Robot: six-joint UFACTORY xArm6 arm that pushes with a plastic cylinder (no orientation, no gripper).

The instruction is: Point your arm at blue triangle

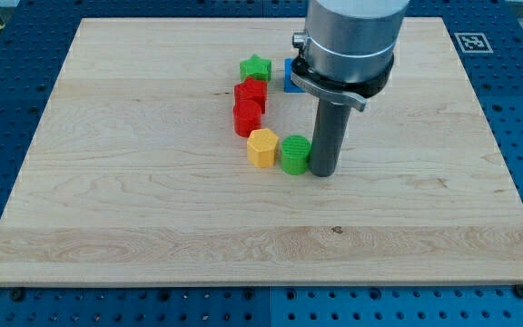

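- My tip (322,173) touches the green round block (294,153); there is no gripper, only a rod.
- Blue block (291,76), shape unclear, sits half hidden behind the arm.
- The worktop (134,209) lies bare towards its edges.

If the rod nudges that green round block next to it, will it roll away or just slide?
The green round block stands on a flat end, so it will probably slide rather than roll. It looks squat, so tipping seems unlikely. My tip sits right at its right side, and the yellow block beside it may get shoved too.

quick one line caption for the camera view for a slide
My tip rests beside the green round block, short of the half-hidden blue block behind the arm.
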